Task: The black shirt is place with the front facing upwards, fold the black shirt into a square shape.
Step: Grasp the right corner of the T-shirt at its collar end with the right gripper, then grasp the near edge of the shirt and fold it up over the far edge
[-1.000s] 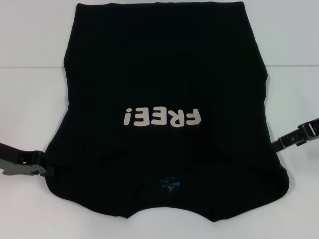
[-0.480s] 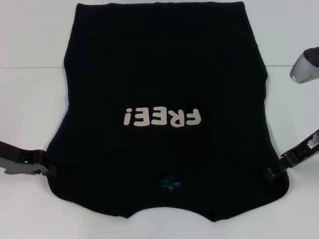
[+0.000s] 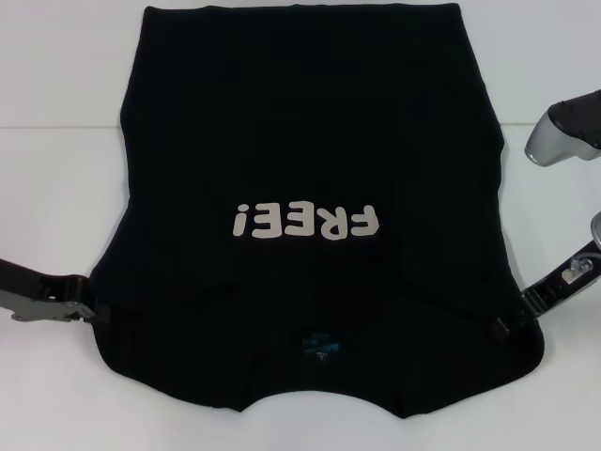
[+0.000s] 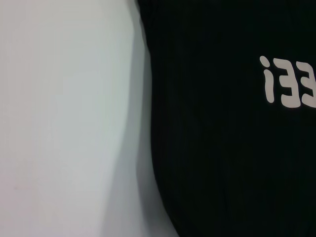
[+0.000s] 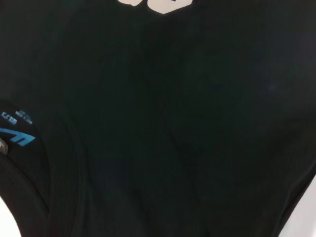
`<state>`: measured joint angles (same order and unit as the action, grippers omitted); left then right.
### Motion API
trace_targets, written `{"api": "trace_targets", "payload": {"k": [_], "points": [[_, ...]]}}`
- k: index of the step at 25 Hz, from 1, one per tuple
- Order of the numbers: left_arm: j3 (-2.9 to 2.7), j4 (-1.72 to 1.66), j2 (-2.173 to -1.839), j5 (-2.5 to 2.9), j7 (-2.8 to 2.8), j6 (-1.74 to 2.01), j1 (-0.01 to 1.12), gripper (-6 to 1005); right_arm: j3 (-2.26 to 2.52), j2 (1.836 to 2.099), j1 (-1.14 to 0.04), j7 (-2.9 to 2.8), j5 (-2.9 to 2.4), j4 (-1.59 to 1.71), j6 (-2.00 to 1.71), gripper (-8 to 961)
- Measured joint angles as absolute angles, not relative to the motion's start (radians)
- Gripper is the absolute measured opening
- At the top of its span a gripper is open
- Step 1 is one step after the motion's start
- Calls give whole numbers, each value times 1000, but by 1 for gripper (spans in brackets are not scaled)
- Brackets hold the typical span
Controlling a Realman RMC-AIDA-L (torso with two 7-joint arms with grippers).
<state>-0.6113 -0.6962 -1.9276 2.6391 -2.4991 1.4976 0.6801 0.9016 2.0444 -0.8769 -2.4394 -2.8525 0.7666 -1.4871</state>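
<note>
Showing both grippers, left [image 3: 94, 315] & right [image 3: 502, 326], at black shirt [image 3: 310, 141] edges, head view alone; finger state can't tell.

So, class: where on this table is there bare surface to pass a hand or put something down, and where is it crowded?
Bare white table lies left of the black shirt, above the left hand. A narrower strip lies on the right, between the shirt's edge and the right hand. The near corners are also bare. The middle is crowded: the shirt covers it.
</note>
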Motion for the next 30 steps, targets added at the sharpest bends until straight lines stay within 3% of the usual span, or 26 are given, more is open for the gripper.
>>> {"api": "trace_targets", "payload": {"k": [3,13,19,25,30], "points": [[-613,-696,-1928,2639,-2498,1498,681,22,902,2046,-878,-2441,-2852,765,-1486,580],[-606,-695,-1928,2632,-2484,1500,681,23,906,2045,-880,-2451,-2877,769,-1493,344],[-606,-691,-1928,2632,-2471,1516,681,25,905,2039,-879,-2446,-2874,777,-1525,127],[-606,-602,-1877,2607,-2396,1636,699,26,895,2009,-860,-2387,-2871,817,-1640,32],[-620,-536,-1843,2615,-2300,1831,707,27,898,1990,-810,-2234,-2875,841,-1809,32]]}}
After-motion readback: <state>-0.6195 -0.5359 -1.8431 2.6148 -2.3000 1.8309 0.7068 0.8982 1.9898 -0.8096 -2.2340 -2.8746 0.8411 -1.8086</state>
